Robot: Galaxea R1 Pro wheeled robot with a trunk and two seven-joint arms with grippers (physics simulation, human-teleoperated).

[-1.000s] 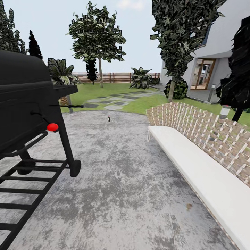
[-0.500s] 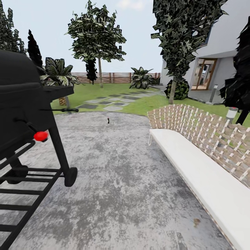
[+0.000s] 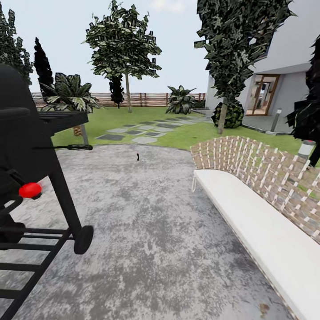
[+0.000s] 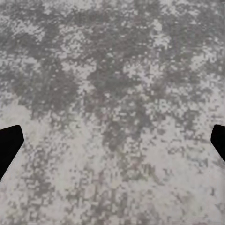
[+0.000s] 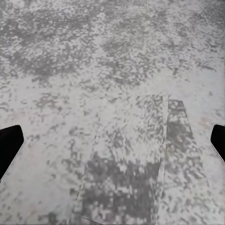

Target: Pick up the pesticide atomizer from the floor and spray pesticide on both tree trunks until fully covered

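Both grippers, left [image 4: 112, 140] and right [image 5: 112, 140], hung wide open and empty over the grey floor [image 3: 155, 231]. A tiny dark upright thing, probably the atomizer [image 3: 138, 156], stood far ahead near the lawn's edge. The risk was clipping the black grill [image 3: 26, 169] at near left or the bench [image 3: 262, 226] on the right while driving between them.

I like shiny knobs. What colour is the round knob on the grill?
Red. The knob shows best in the head view, on the black grill.

Grey paving [image 3: 155, 231], black grill [image 3: 31, 169] (wheeled), white bench [image 3: 262, 231], fence [image 3: 146, 99]
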